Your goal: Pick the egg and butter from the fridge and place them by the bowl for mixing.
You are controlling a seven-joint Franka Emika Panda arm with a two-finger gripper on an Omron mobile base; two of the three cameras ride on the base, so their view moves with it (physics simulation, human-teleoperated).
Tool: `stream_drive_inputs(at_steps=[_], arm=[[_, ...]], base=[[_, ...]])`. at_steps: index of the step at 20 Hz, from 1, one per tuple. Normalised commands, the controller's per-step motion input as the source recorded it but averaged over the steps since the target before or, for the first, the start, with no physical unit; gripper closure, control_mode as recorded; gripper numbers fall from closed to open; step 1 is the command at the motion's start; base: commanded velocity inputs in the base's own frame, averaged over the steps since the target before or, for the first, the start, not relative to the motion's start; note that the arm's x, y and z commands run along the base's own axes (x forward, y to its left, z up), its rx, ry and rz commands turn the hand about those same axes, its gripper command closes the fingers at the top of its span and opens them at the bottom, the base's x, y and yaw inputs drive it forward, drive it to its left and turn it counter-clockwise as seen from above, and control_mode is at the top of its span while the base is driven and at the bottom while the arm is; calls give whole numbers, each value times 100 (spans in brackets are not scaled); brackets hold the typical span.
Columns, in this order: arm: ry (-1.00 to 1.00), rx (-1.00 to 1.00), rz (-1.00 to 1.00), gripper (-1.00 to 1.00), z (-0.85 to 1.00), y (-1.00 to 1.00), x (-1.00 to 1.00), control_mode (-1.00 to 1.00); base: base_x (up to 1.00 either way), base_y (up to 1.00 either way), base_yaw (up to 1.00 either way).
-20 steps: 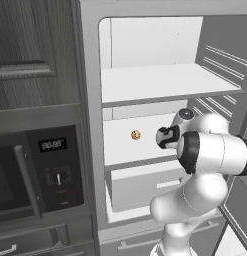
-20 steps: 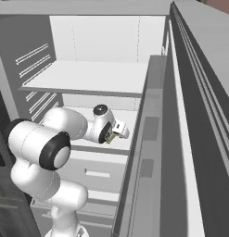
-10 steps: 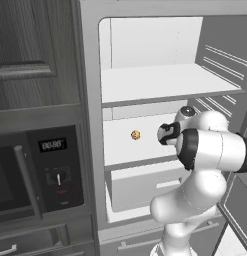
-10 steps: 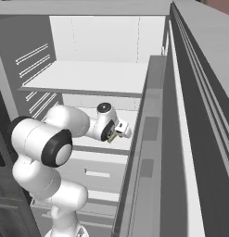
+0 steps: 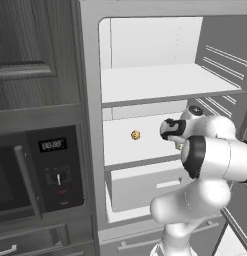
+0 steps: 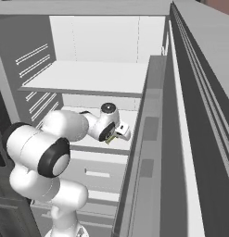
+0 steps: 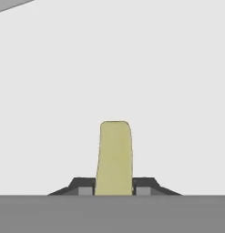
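Butter (image 7: 115, 157) pinched between the gripper (image 7: 115, 189) jaws, which stood wide a second ago, inside the fridge (image 5: 160, 85). Lifting out looks next; the speckled egg (image 5: 135, 135) sits apart.

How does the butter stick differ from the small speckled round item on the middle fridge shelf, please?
The butter is a long, plain olive-yellow stick; the speckled item is a small brownish ball. The butter sits clamped in the tool; the speckled item lies free on the shelf, with nothing touching it. Both are inside the fridge.
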Motion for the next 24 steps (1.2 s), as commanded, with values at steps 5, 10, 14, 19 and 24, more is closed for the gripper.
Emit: stream_drive_inputs(at_steps=[5, 10, 14, 19, 24], arm=[[2, 10, 0, 100, 20, 17, -58, -100], [4, 0, 0, 100, 23, 27, -54, -100], [0, -3, 0, 100, 17, 39, -55, -100], [0, -2, 0, 100, 31, 19, -53, -100], [0, -5, 0, 100, 36, 8, -53, -100]], base=[[0, 0, 0], [0, 0, 0], [0, 0, 0], [0, 0, 0], [0, 0, 0]])
